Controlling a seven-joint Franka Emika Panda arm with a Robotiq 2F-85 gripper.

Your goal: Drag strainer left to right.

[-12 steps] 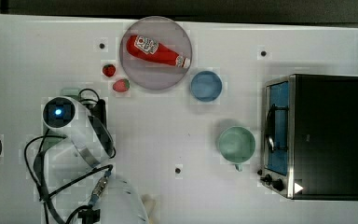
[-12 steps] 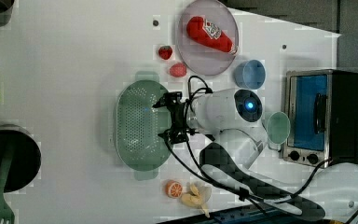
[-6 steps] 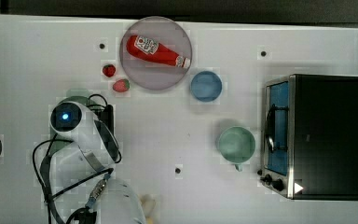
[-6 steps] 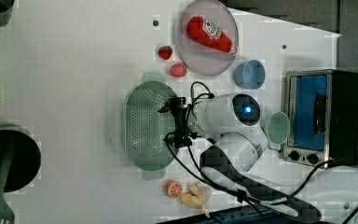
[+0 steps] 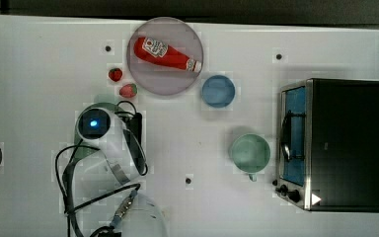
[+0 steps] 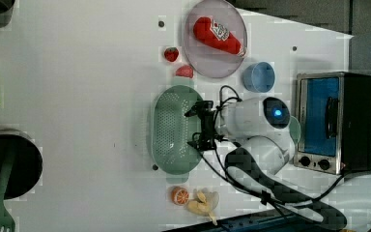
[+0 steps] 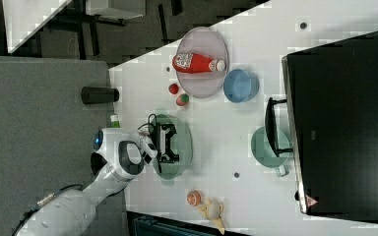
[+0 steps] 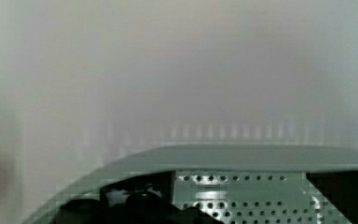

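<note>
The pale mint-green strainer [image 6: 171, 129] lies on the white table, just below the plate in the left view. My gripper [image 6: 196, 126] is down inside it, against the rim on the left view's right, standing open with its black fingers spread along the wall. In the right view the gripper [image 7: 169, 143] sits in the middle of the strainer [image 7: 183, 147]. The wrist view has the strainer's rim [image 8: 242, 156] and perforated wall close up, with a dark finger [image 8: 137, 203] at each side. In the top view my arm covers most of the strainer [image 5: 106, 100].
A round plate [image 5: 143, 79] holds a red ketchup bottle [image 5: 165, 53], with two strawberries [image 5: 128, 90] beside it. A blue bowl [image 5: 218, 91], a teal mug [image 5: 249, 153] and a toaster oven [image 5: 340, 143] stand toward the top view's right. Fruit pieces [image 6: 195, 199] lie near the table edge.
Gripper and strainer have slid together toward the left view's right, closer to the bowl and mug. The fingers stay spread.
</note>
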